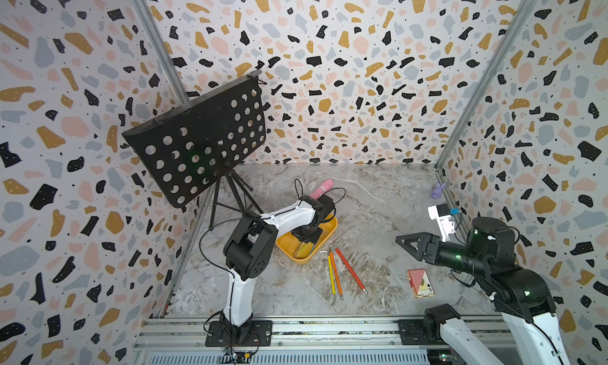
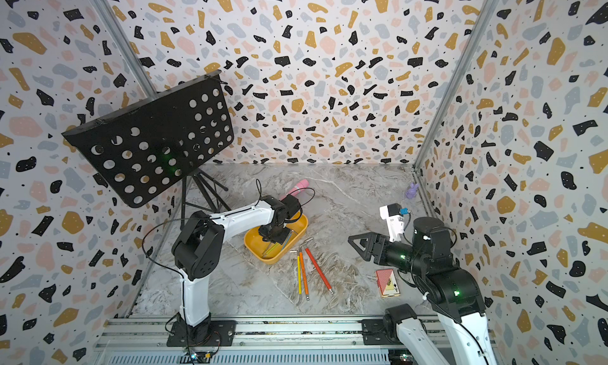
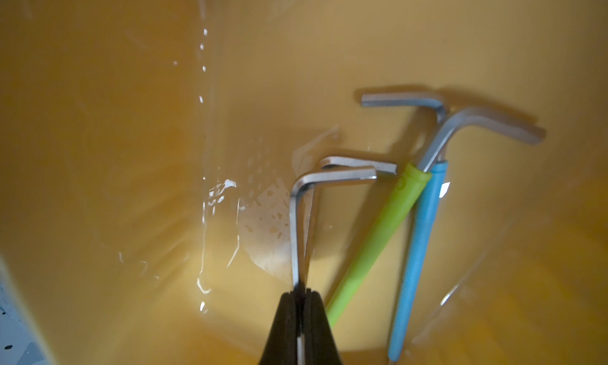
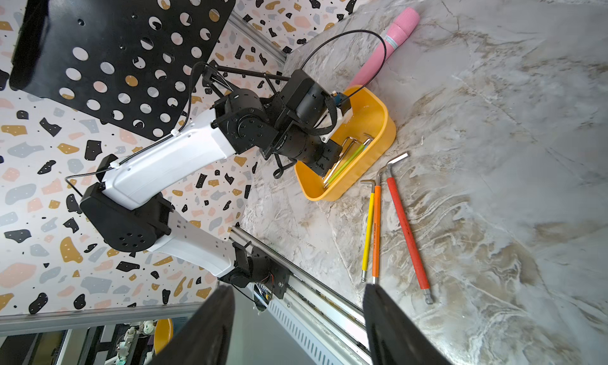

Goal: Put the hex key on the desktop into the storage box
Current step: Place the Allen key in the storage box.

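Inside the storage box (image 3: pixel 98 149), hex keys (image 3: pixel 378 235)

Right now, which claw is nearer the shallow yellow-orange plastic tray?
Left. The left gripper is inside the tray; the right gripper hangs far off over the marble desktop.

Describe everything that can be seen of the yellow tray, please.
The yellow tray is a shallow, glossy plastic box with rounded corners and low walls. It sits flat on the marble desktop, a pink tube near its far end. A green hex key and a blue hex key lie inside; the left gripper reaches in, shut on a bare hex key.
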{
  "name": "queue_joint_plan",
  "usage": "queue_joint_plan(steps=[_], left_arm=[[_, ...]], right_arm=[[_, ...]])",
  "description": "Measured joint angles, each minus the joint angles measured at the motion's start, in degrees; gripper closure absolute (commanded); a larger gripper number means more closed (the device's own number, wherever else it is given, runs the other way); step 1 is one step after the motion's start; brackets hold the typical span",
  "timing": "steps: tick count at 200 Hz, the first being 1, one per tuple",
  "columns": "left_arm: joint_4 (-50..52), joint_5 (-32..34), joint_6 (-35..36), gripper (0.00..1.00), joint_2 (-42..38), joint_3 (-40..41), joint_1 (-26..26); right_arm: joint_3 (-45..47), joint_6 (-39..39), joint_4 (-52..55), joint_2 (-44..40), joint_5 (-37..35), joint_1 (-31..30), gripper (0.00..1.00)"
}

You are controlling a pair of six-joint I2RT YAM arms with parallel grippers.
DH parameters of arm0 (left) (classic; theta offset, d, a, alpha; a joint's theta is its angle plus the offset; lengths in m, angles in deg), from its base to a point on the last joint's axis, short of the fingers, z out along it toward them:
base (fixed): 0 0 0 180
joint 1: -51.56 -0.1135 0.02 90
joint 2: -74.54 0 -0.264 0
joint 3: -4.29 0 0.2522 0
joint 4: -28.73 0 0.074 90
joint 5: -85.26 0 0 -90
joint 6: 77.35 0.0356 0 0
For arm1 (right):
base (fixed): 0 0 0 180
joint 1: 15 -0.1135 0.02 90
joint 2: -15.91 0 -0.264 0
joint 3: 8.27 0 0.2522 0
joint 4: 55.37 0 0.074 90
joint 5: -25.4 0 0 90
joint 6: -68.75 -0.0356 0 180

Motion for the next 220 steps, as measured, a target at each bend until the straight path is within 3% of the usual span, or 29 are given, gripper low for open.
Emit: queue_joint_plan(steps=[64, 110, 143, 178, 220], left_arm=[[-0.55, -0.13, -0.04, 0.77, 0.00, 0.17, 0.00], [-0.52, 0.96, -0.26, 0.74, -1.57, 0.46, 0.26], [-0.46, 1.60, -2.60, 0.71, -7.10, 0.55, 1.53], [-0.28, 0.87, -10.71, 0.72, -14.08, 0.57, 6.03], [-1.70, -2.03, -28.65, 0.73, -21.18, 6.19, 13.42]], right_arm=[[0.00, 0.00, 0.00, 0.00, 0.00, 0.00, 0.32], [0.00, 0.00, 0.00, 0.00, 0.00, 0.00, 0.32], [0.00, 0.00, 0.00, 0.00, 0.00, 0.00, 0.32], [0.00, 0.00, 0.00, 0.00, -0.02, 0.00, 0.33], [0.00, 0.00, 0.02, 0.00, -0.02, 0.00, 0.32]])
